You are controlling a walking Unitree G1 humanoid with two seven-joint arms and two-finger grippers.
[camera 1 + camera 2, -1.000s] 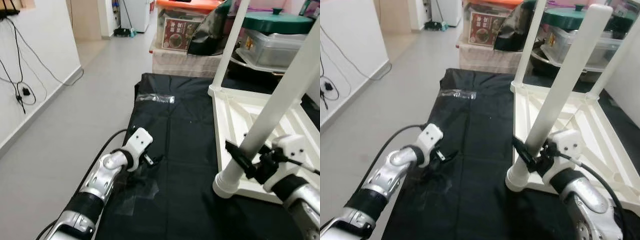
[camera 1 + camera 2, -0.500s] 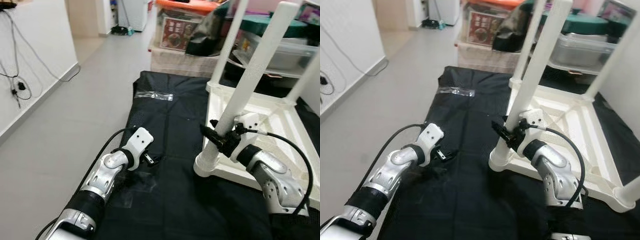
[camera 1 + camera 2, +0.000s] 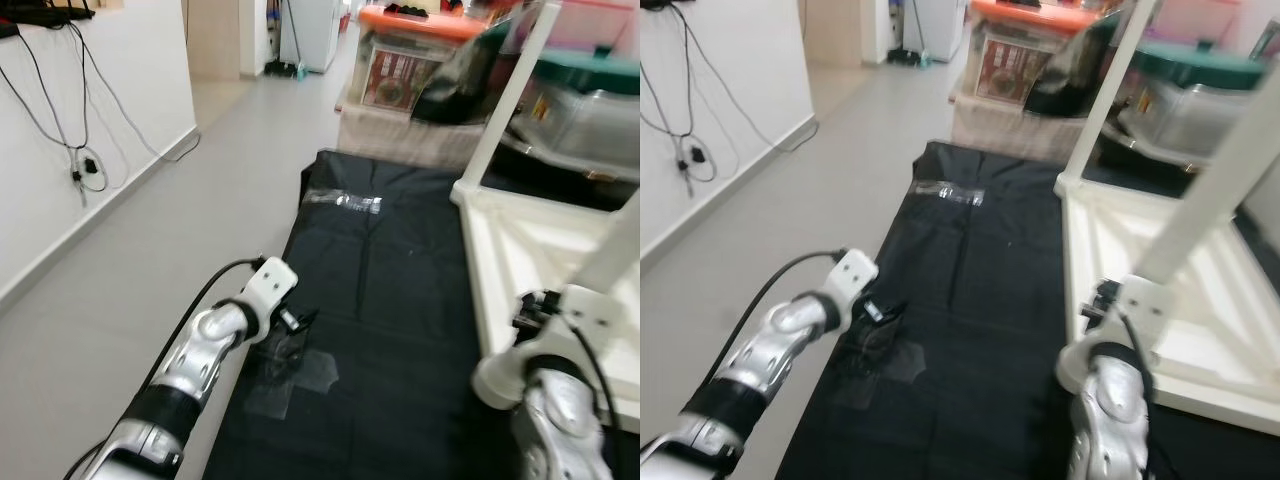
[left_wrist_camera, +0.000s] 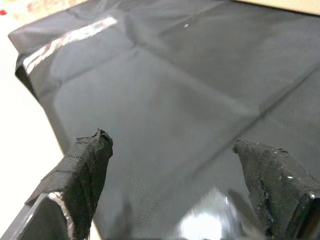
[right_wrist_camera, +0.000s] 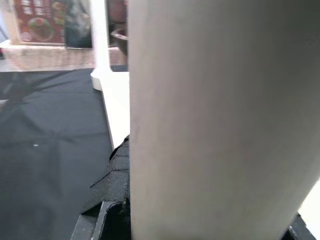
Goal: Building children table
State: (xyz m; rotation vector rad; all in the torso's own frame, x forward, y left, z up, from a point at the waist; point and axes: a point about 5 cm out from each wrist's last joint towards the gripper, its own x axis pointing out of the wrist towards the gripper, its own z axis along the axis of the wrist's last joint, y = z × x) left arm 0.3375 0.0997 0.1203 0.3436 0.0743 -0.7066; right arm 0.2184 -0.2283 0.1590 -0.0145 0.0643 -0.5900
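Right gripper clamped on a leg of the upturned white table

The right gripper (image 3: 1110, 300) gripped the near table leg (image 3: 1210, 185) close to its base. The table (image 3: 1200, 340) lay upside down on the black sheet (image 3: 990, 300), two legs visible. The left gripper (image 3: 300, 320) hovered wide open, empty, at the sheet's left edge beside bare floor (image 3: 170, 220). Lidded bins (image 3: 1200, 90) stood behind.

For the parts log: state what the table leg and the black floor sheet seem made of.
Table leg: smooth matte white, probably plastic or painted wood; the look leaves it open. Black sheet: thin plastic or coated fabric, judging by creases and dull sheen.
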